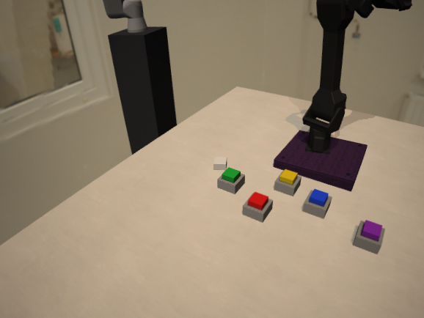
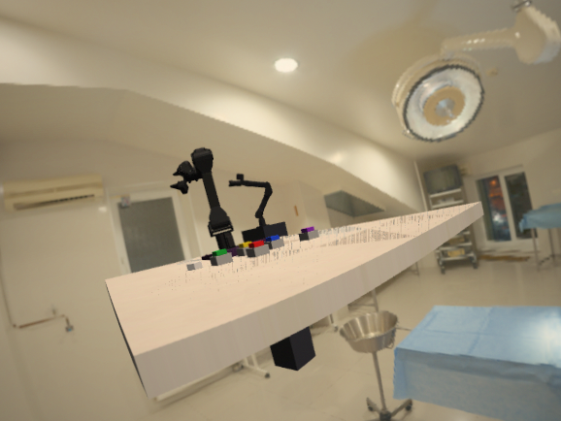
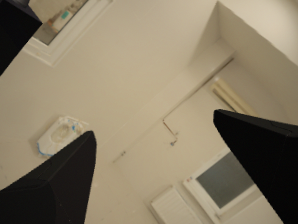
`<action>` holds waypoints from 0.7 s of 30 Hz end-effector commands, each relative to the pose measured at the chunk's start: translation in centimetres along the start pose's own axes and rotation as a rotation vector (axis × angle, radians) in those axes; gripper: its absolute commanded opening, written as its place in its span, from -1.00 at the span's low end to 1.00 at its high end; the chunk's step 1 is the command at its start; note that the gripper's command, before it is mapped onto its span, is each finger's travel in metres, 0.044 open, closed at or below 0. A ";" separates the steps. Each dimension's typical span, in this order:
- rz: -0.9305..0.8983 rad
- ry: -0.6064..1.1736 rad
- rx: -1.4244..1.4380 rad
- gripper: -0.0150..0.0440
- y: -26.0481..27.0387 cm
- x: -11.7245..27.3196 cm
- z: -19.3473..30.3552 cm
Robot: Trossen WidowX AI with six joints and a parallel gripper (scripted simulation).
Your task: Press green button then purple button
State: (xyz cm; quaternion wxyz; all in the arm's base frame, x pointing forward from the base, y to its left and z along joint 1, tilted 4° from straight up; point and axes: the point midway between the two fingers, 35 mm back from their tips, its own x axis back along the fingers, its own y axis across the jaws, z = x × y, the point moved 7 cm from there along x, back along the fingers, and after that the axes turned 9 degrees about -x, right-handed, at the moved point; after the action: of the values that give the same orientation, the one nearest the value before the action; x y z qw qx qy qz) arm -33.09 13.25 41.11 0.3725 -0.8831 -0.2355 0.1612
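Observation:
The green button [image 1: 231,174] [image 2: 219,252] sits raised on its grey base at the left of the group in the top view. The purple button [image 1: 372,230] [image 2: 308,229] sits raised on its grey base at the near right. My gripper [image 2: 173,179] [image 3: 155,126] is open and empty, high above the table and far above both buttons. Its fingers point sideways. The wrist view shows only walls and room fittings between and around the fingers, with no button.
A red button [image 1: 258,201], a yellow button [image 1: 288,176] and a blue button [image 1: 318,197] stand between green and purple. A small white block [image 1: 220,163] [image 2: 194,266] lies just behind the green button. The purple base plate [image 1: 323,157] carries the arm behind the yellow button.

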 end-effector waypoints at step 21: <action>0.823 0.823 -0.427 0.86 -3.7 30.6 7.6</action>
State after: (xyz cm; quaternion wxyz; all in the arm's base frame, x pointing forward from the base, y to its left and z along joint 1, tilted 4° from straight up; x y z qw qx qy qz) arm -16.27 34.44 36.32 0.1978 -0.9583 0.1889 -0.0829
